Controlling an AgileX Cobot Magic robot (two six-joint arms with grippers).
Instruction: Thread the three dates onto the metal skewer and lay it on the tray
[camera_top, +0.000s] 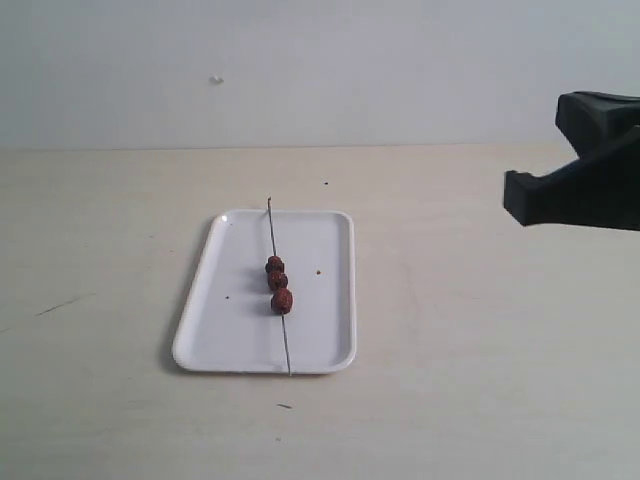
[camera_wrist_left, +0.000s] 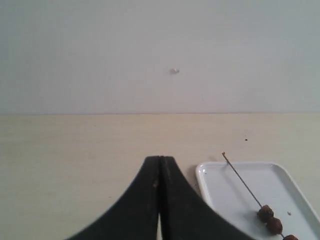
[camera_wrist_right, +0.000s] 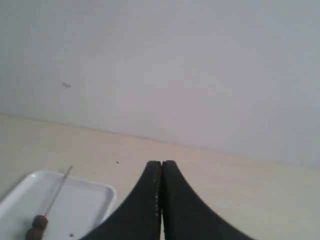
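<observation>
Three dates (camera_top: 278, 283) sit threaded in a close-set row on the metal skewer (camera_top: 272, 232), which lies lengthwise on the tray (camera_top: 220, 330), one end projecting past the rim. Right claw (camera_wrist_right: 161, 166): jaws pressed together, nothing between them, raised above the table (camera_top: 480, 330); the tray lies well apart from it, toward the left arm's side. Left claw (camera_wrist_left: 160, 160): jaws pressed together, nothing between them; the tray's corner lies well away from its tips, ahead and to one side, not touching.
</observation>
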